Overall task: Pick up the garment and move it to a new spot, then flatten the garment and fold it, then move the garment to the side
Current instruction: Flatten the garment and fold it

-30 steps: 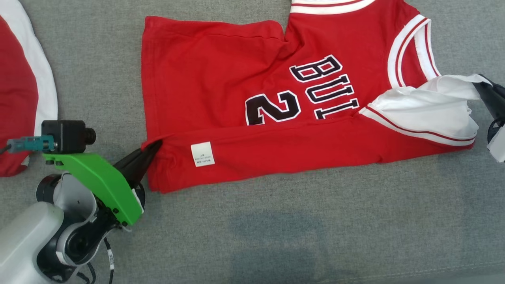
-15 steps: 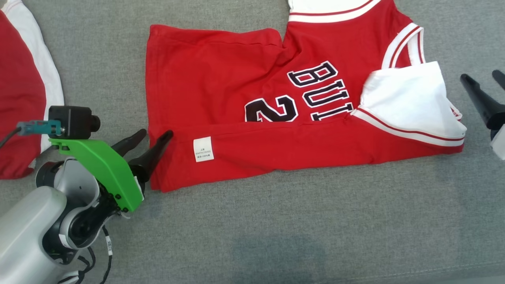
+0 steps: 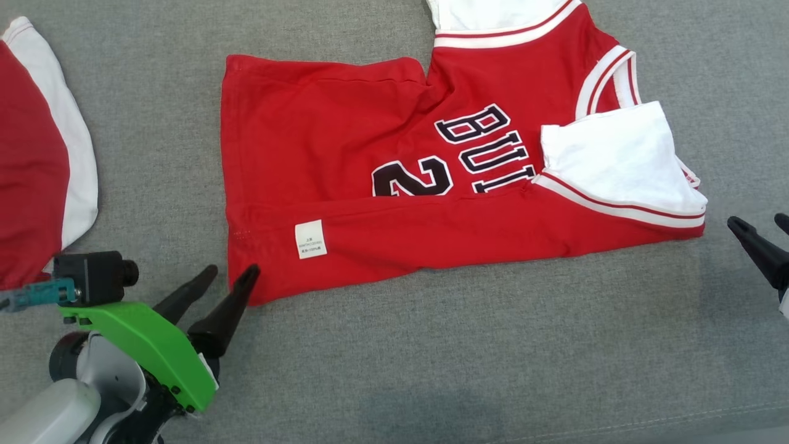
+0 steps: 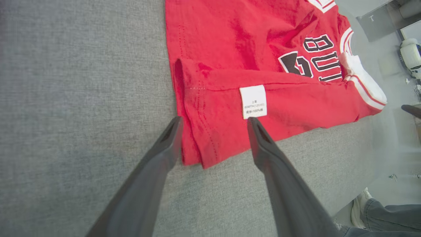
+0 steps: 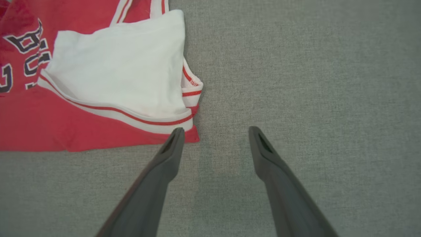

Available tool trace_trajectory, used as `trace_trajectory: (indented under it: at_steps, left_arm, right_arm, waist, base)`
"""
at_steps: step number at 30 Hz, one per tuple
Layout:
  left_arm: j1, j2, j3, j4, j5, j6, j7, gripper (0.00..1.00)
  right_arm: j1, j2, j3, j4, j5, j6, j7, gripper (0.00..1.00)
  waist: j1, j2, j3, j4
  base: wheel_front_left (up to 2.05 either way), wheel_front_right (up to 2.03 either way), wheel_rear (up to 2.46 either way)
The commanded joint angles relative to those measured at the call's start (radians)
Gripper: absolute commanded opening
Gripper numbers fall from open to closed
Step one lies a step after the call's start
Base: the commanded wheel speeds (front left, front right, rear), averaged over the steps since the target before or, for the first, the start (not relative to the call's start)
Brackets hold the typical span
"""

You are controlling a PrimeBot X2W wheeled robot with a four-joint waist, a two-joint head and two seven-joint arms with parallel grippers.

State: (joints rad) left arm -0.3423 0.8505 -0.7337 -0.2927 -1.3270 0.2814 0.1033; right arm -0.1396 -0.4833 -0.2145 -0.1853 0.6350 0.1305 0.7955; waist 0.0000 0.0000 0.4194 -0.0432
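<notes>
1. The red Bulls jersey (image 3: 345, 148) lay on the grey cloth surface (image 3: 431, 357). Its near long edge was turned up over the chest, so the care label (image 3: 310, 238) faced up and the number was half covered.
2. The left gripper (image 3: 233, 269) stood spread and empty, its fingers either side of the near hem corner. The right gripper (image 3: 758, 219) was also spread and empty, near the shoulder corner but apart from the cloth.
3. The near lengthwise fold looked laid, while the far side was not yet folded. The next grasp probably belonged on the near edge, one gripper at the hem end and one at the shoulder end.
4. Both ends were best pinched at the very edge, lifted low and carried over together, to keep the crease straight.
5. The white sleeve (image 3: 610, 160) lay loose on the fold and could flip. The arm also needed to stay clear of the second red-and-white garment (image 3: 31, 154) to the left.
</notes>
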Motion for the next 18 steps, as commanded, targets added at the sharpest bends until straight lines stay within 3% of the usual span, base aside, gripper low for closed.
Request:
trace_trajectory:
  at_steps: [1, 10, 18]
  left_arm:
    - [0.013, -0.011, 0.001, -0.004, -0.013, -0.005, -0.003, 1.0]
    - [-0.055, -0.07, -0.039, 0.07, -0.01, -0.045, 0.059, 1.0]
    - [-0.091, -0.087, -0.065, 0.142, 0.0, -0.055, 0.099, 1.0]
  right_arm:
    - [0.007, 0.005, -0.003, 0.012, -0.013, 0.0, -0.015, 1.0]
    - [-0.071, 0.02, 0.057, 0.099, -0.013, 0.0, -0.003, 1.0]
    - [-0.111, 0.017, 0.117, 0.13, -0.001, 0.0, 0.041, 1.0]
  waist:
    - [0.0, 0.0, 0.027, 0.026]
    - [0.0, 0.0, 0.066, 0.065]
    - [0.0, 0.0, 0.069, 0.075]
  base:
    - [0.0, 0.0, 0.0]
    - [0.0, 0.0, 0.0]
    - [0.0, 0.0, 0.0]
